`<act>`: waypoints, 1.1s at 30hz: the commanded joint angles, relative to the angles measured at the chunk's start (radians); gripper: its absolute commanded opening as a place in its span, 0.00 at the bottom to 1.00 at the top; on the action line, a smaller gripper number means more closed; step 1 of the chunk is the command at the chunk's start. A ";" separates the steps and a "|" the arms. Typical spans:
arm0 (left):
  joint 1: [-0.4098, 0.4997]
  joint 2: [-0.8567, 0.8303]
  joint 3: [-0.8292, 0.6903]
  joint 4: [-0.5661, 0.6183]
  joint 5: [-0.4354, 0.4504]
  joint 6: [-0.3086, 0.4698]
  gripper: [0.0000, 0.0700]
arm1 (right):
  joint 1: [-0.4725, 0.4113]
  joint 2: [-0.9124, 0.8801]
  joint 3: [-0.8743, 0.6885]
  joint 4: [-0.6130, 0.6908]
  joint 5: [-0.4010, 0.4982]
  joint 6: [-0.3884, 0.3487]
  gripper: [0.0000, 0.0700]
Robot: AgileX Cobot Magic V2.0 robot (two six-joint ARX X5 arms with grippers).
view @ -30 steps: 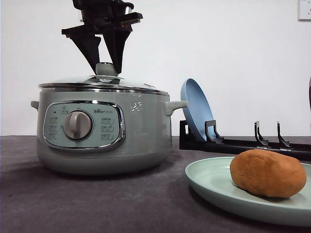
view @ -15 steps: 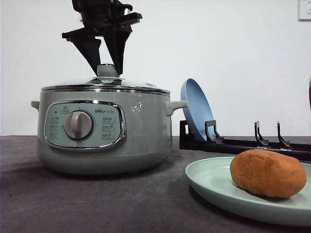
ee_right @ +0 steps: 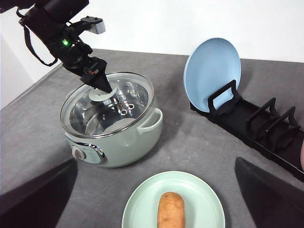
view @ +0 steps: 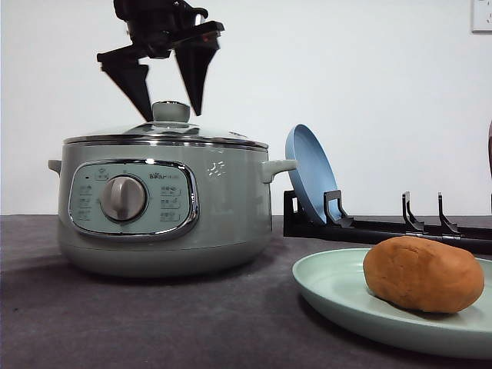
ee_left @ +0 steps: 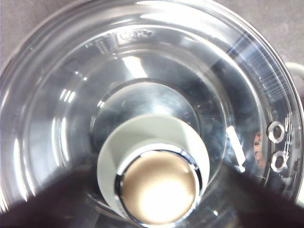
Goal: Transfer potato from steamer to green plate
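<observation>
A: Nearest thing first?
B: Green plate (view: 330, 296) at the front right of the grey table (view: 154, 323). The potato (view: 423, 274) lies on it, resting near the plate's middle in the front view; from the right wrist view it sits lengthwise near the middle of the plate (ee_right: 190, 194).

A: Anything touching the potato (ee_right: 170, 209)?
B: No. No gripper near it.

A: Next back?
B: The steamer (view: 165, 204), left of the plate and apart from it. Dial and control panel face the camera. Glass lid (view: 165, 134) is seated on the rim, green knob (view: 171, 111) upright in the middle.

A: Left gripper?
B: Left gripper (view: 165, 104) hangs right over the lid knob, fingers pointing down and spread wide, one on each side of the knob. Tips sit level with the knob's lower half; I see a gap on both sides, so not clamping it. In the left wrist view the knob (ee_left: 156, 183) shows from above with its shiny cap, glass lid (ee_left: 142, 71) all round.

A: Right gripper?
B: Dark blurry shapes at the lower corners of the right wrist view, probably its fingers; can't tell how wide.

A: Farthest?
B: Black dish rack (view: 384, 227) behind the green plate, right of the steamer, with a blue plate (view: 309, 173) standing on edge in its left end slot. White wall (view: 369, 92) behind all.
</observation>
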 commanded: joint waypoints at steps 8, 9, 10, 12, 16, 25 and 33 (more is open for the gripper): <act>-0.003 -0.131 0.034 -0.021 0.002 -0.018 1.00 | 0.006 0.007 0.016 -0.002 0.002 0.009 0.99; -0.003 -0.154 0.034 -0.024 0.002 -0.020 1.00 | 0.006 0.007 0.016 -0.007 0.002 0.009 0.99; -0.005 -0.175 0.034 -0.025 0.002 -0.029 1.00 | 0.006 0.007 0.016 -0.012 0.002 0.008 0.99; -0.014 -0.218 0.034 -0.029 0.002 -0.037 1.00 | 0.006 0.007 0.016 -0.027 0.002 0.000 0.99; -0.043 -0.311 0.023 -0.044 0.000 -0.020 1.00 | 0.006 0.007 0.015 -0.046 0.002 -0.009 0.99; -0.081 -0.677 -0.347 0.083 0.000 0.040 1.00 | 0.006 0.007 0.015 -0.050 0.002 -0.032 0.99; -0.081 -1.136 -0.864 0.399 0.001 0.017 1.00 | 0.006 0.007 0.015 -0.059 0.001 -0.051 0.99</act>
